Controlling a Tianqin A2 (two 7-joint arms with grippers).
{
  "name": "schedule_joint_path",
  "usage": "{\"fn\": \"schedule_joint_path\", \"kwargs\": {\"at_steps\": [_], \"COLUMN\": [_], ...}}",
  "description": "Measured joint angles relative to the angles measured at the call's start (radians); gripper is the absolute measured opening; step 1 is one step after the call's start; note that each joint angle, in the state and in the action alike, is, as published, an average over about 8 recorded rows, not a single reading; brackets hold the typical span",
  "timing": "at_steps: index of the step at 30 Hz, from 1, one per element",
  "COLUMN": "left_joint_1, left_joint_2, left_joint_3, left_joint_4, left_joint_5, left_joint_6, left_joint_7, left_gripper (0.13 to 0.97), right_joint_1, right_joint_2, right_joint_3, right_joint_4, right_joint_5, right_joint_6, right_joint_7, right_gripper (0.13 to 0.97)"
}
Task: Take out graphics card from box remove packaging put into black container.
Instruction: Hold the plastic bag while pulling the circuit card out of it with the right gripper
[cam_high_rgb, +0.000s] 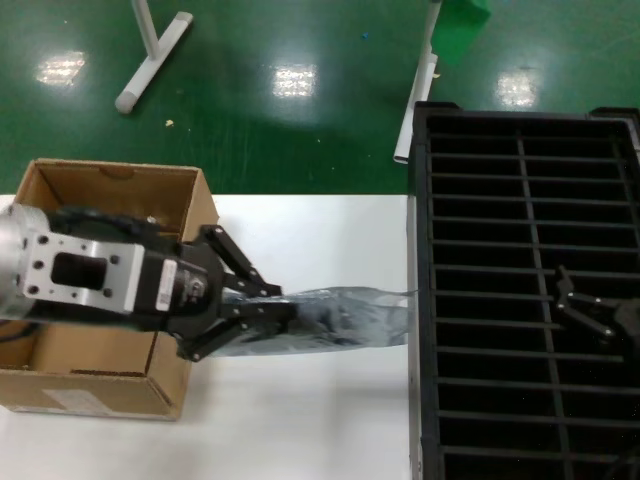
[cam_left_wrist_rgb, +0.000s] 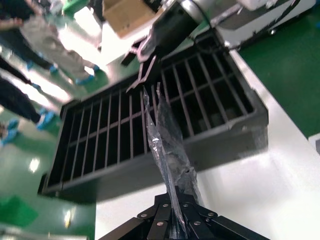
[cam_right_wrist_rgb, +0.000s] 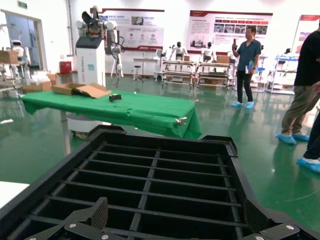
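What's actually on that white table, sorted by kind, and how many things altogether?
Cardboard box: 1
Crinkly grey plastic bag, pinched at one end by the left gripper: 1
Black slotted crate, with the right gripper over it: 1
Total: 3

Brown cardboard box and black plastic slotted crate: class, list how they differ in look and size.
The brown cardboard box is small, plain-walled, with one open cavity; the black plastic slotted crate is far bigger and split by thin ribs into long narrow slots. The left tool reaches out beside the box; the right tool is over the crate. Both sit open-topped on the white table.
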Motion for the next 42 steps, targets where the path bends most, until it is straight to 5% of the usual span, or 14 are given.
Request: {"fn": "schedule_joint_path", "kwargs": {"at_steps": [9, 22, 30, 42], "left_joint_1": [0.044, 0.108, 0.161, 0.200], "left_joint_2": [0.025, -0.010, -0.044, -0.053], "left_joint_3": [-0.022, -0.073, -0.095, -0.103], "left_joint_4": [0.013, 0.024, 0.010, 0.038], "left_joint_5": [-0.058, -0.136, -0.197, -0.242], "left_joint_6": [-0.030, -0.052, -0.044, -0.019], "left_joint_7": [0.104, 0.130, 0.090, 0.143], "left_gripper": [0.142, 0.142, 0.142, 0.142], "right_joint_1": [-0.027, -0.052, -0.024, 0.017], "right_joint_2": [0.038, 0.141, 0.158, 0.185], "right_joint_3": [0.111, 0.150, 0.083, 0.033], "right_joint_4": [0.010, -0.084, -0.141, -0.142], "right_joint_5": [0.135, 0.328, 0.315, 0.375], "right_joint_6": [-0.254, -0.777, -0.890, -0.996], "right_joint_7": [-0.028, -0.252, -0.326, -0.253], "right_gripper": [0.956, 0.808, 0.735, 0.446]}}
